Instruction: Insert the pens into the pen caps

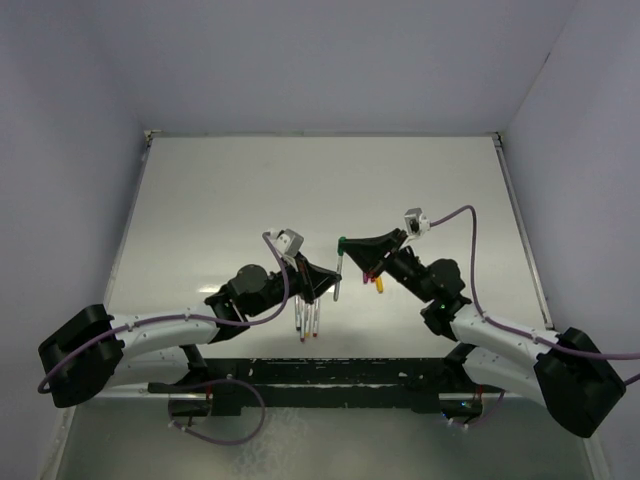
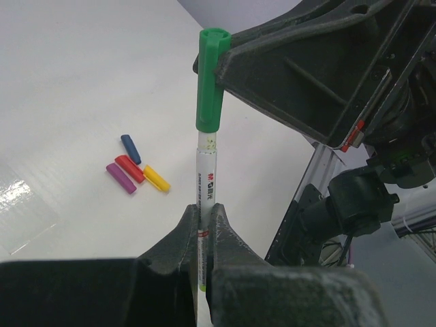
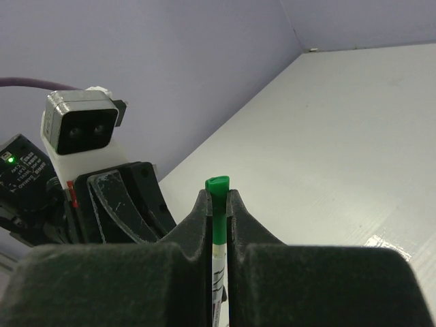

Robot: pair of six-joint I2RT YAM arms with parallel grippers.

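Observation:
A white-grey pen (image 2: 206, 184) stands between the arms, above the table. My left gripper (image 2: 205, 212) is shut on its barrel. A green pen cap (image 2: 210, 82) sits over the pen's upper end, and my right gripper (image 3: 218, 196) is shut on that green cap (image 3: 218, 182), whose top pokes out past the fingertips. In the top view, the left gripper (image 1: 330, 287) and right gripper (image 1: 348, 244) meet at mid-table around this pen (image 1: 340, 275). Blue (image 2: 130, 148), red (image 2: 129, 168), magenta (image 2: 120, 178) and yellow (image 2: 156, 178) caps lie together on the table.
Other pens (image 1: 309, 322) lie side by side below the left gripper. The loose caps (image 1: 373, 281) are partly under the right gripper. A glossy clear patch (image 2: 20, 211) lies on the white table (image 1: 320, 180). Walls close it in at the back and both sides.

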